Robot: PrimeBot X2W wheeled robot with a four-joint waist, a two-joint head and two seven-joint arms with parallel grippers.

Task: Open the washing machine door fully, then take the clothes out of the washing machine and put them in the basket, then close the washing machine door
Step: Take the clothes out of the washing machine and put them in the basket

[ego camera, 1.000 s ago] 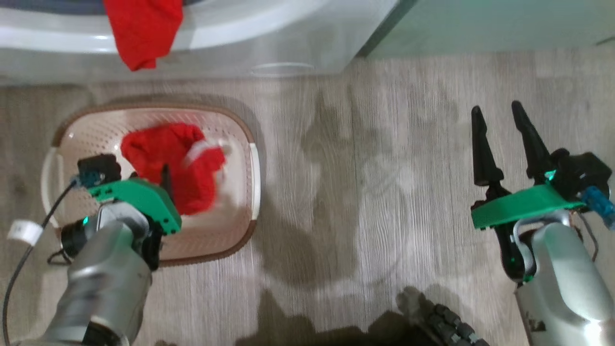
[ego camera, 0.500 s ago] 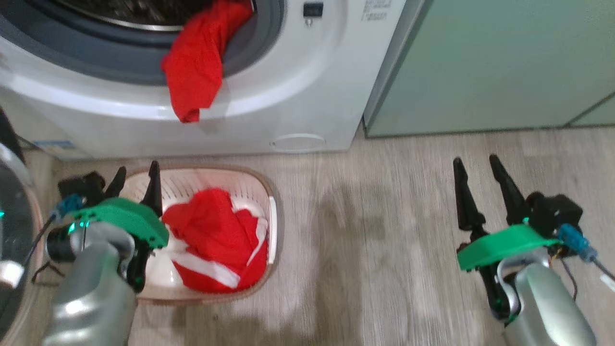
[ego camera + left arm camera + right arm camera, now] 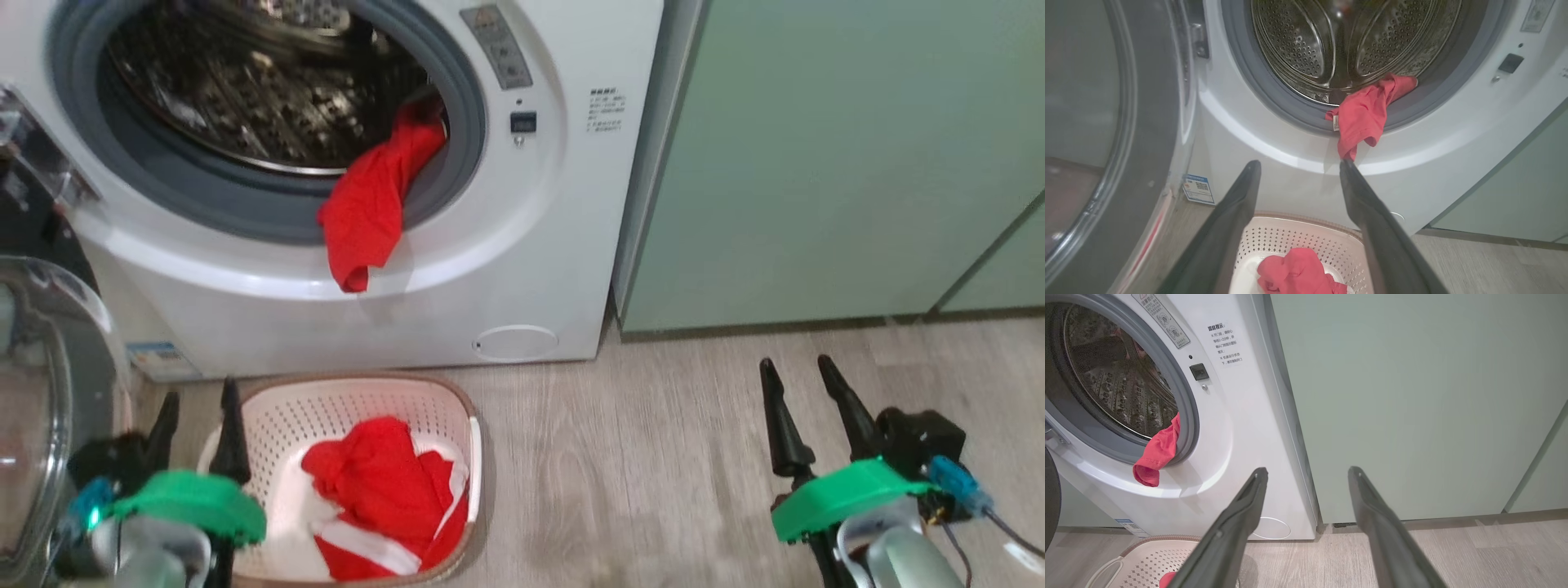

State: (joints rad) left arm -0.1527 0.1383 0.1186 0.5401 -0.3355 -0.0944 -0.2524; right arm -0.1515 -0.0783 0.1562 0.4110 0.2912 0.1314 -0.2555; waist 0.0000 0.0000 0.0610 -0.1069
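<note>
place: home laundry area | evidence: washing machine (image 3: 531, 245), pale green cabinets (image 3: 816, 163), wood-look floor (image 3: 653, 457)

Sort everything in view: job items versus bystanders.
Job: washing machine, washing machine door, basket, hanging red garment, red clothes in the basket.
Bystanders: green cabinets, wooden floor, small round white flap.

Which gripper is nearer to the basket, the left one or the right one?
Left. The left gripper is at the left rim of the basket; the right gripper is apart, over the floor to its right.
</note>
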